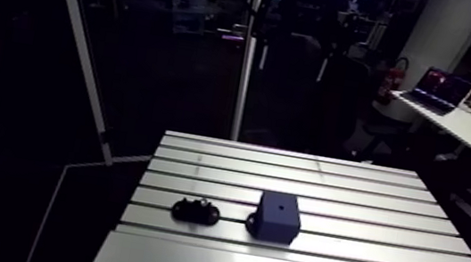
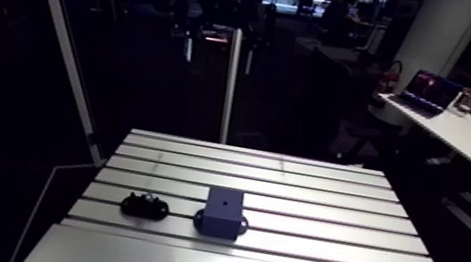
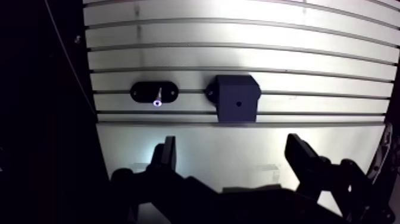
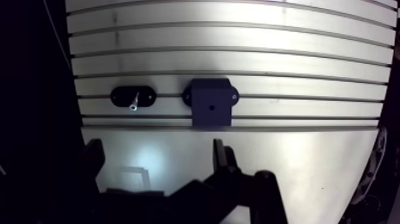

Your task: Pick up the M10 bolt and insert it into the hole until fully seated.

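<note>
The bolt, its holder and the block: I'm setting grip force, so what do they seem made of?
Bolt: bare metal, shiny; its tip glints. Holder: matte black, probably plastic, no glare. Block: matte dark, dull under the light, likely plastic, though painted metal is possible.

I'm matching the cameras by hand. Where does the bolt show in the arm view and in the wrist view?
Arm view: the bolt sits in a black holder beside the block.
Wrist view: in the same holder beside the block, ahead of the open gripper.
Shared landmark: the block's hole.
</note>
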{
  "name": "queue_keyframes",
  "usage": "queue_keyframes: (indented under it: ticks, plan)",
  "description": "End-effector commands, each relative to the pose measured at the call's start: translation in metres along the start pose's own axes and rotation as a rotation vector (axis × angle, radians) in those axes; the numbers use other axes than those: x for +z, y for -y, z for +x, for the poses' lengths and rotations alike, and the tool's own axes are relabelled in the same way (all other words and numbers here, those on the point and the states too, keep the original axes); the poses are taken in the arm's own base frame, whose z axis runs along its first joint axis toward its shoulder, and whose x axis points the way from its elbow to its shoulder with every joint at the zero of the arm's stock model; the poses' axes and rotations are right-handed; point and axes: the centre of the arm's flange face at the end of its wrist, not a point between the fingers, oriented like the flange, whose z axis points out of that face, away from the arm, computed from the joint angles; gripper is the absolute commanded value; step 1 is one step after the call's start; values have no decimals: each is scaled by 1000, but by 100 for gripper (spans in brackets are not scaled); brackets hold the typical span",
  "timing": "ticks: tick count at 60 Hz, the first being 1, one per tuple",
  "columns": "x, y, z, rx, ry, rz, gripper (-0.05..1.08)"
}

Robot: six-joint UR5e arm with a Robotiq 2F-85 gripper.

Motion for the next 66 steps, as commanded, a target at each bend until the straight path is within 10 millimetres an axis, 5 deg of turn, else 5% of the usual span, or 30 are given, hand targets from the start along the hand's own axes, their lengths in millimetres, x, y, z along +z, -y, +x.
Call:
queue_keyframes:
  ticks: [1, 33, 66]
  plan:
    - [1, -1, -2, 1, 1, -5, 0]
    - [3, 1, -14, -1, -71, -1, 0]
    - [-32, 0, -10, -4, -122, -11, 0]
